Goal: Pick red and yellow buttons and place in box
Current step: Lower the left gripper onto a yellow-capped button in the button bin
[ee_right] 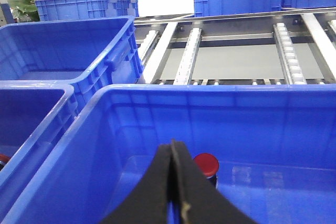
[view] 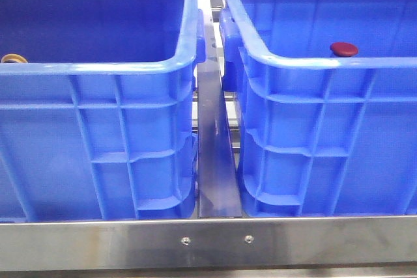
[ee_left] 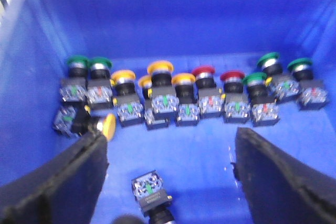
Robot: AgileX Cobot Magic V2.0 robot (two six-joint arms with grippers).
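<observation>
Left claw (ee_left: 170,177) hangs spread wide over a crate of push buttons (ee_left: 173,95), poised for a pick, while the right claw (ee_right: 174,182) is pinched closed on nothing above the neighbouring blue box (view: 326,63). One red button (ee_right: 206,164) already lies in that box, just beyond the right claw's tips; the front view shows its cap (view: 343,48) peeking over the near rim. In the supply crate (ee_left: 31,40), green, yellow and red mushroom-cap buttons stand in a rough row against the far wall, well ahead of the left claw's fingers (ee_left: 68,182). A yellow button (ee_left: 107,126) lies tipped on its side just beside the left finger, and another unit (ee_left: 149,188) lies between the fingers, its cap colour hidden. By appearances, the yellow pick is next: the left claw must descend, centre on one cap and close.
</observation>
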